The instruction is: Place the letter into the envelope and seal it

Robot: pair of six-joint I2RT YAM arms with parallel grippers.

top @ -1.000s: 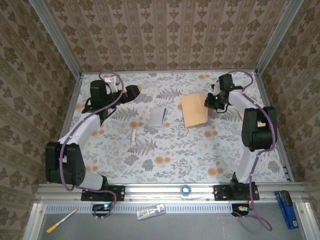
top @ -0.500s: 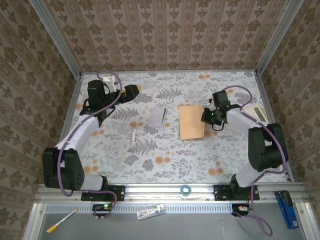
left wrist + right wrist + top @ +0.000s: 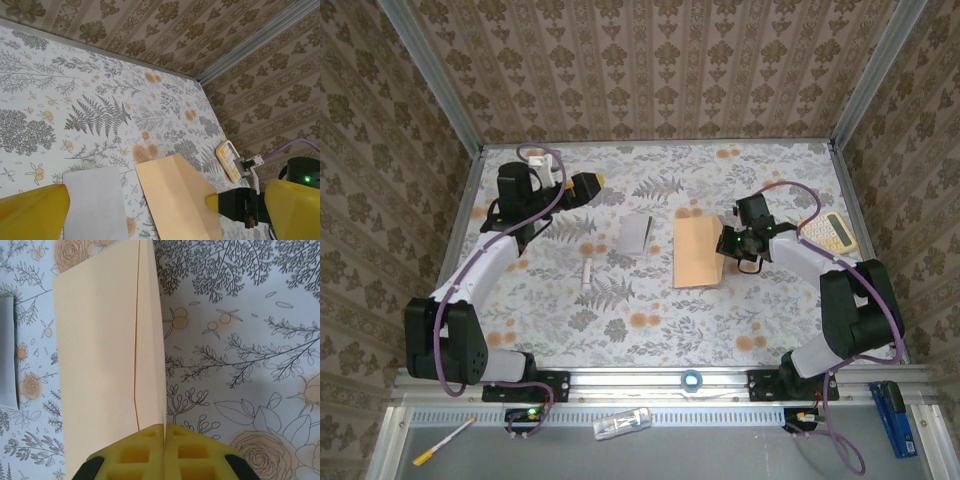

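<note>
Tan paper envelope (image 3: 100,350): edge being pinched by closed right claw (image 3: 164,432); tearing probably being risked if dragged; left claw (image 3: 585,184) wide.

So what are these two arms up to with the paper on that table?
They are meant to put a letter into an envelope. The right pincer is shut on one edge of the tan envelope near the middle of the table. The letter lies flat just to its left, apart from it and not yet inside. The left pincer hangs open over the far left, holding nothing.
</note>
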